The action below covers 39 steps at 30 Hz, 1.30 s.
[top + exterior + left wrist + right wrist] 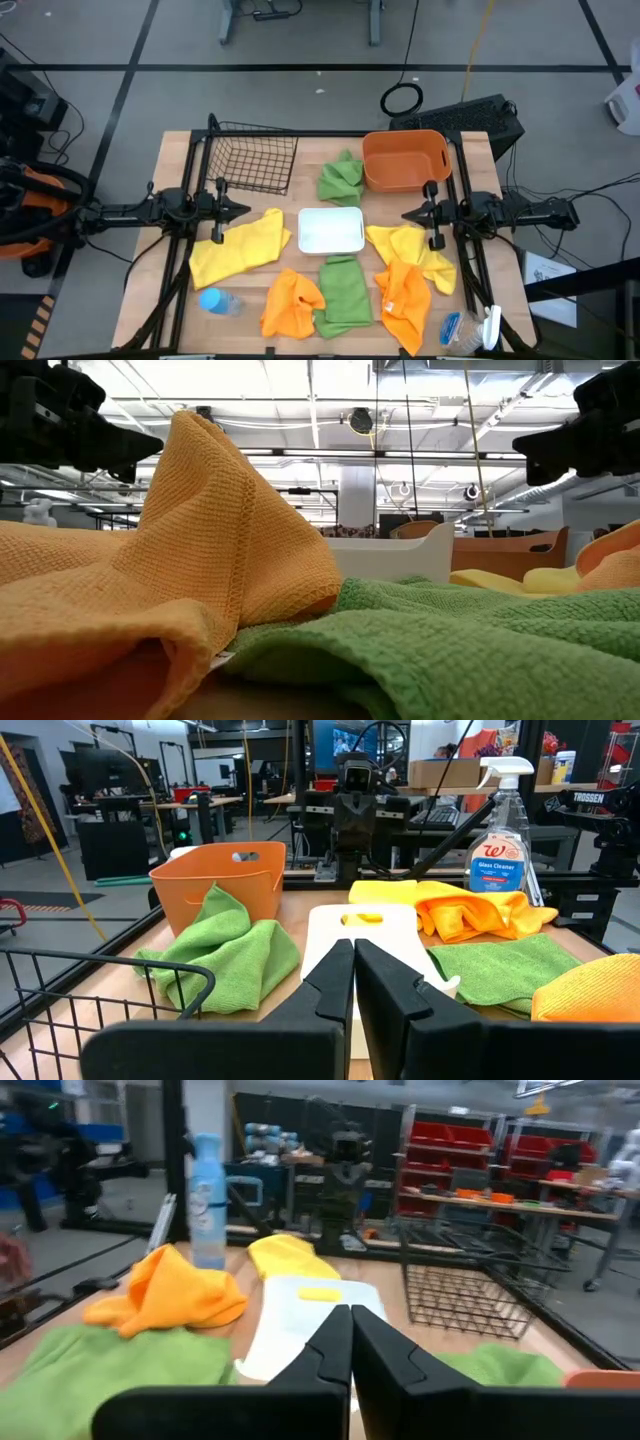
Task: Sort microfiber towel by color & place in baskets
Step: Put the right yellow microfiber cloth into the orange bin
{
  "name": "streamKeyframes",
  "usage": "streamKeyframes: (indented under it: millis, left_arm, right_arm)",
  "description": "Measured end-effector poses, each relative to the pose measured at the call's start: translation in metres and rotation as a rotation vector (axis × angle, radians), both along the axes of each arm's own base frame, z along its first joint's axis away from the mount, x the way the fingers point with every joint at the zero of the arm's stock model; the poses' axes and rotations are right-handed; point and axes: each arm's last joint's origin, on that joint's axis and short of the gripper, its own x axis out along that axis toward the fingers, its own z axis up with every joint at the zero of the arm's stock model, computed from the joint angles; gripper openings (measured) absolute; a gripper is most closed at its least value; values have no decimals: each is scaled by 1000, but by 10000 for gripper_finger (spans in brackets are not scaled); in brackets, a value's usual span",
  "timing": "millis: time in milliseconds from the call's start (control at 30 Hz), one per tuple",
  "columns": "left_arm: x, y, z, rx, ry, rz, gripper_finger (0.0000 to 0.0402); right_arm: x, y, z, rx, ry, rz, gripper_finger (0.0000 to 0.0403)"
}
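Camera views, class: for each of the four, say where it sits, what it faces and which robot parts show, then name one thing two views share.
High: overhead, straight down; both arms, table.
Low: tabletop level, across cloths; arms overhead.
Left wrist: over left gripper, facing orange tub.
Right wrist: over right gripper, facing wire basket.
Shared: white tray in both wrist views.

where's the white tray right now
In the high view the white tray sits at the table's middle, between the two arms, with a green towel just beyond it, another green towel on its near side, and yellow towels on both sides.
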Motion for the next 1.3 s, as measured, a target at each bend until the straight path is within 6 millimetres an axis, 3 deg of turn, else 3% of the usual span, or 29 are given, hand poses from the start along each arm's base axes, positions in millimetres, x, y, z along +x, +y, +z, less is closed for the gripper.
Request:
streamKeyframes:
  millis: [833, 967, 1300]
  left_arm:
    - [0, 0, 0, 0, 0, 0, 22]
    - [0, 0, 0, 0, 0, 0, 22]
    - [0, 0, 0, 0, 0, 0, 22]
  right_arm:
    - [0, 0, 0, 3, -3, -4, 0]
    - [0, 0, 2, 84, -20, 2, 0]
    - [-8, -1, 38, 95, -161, 9, 0]
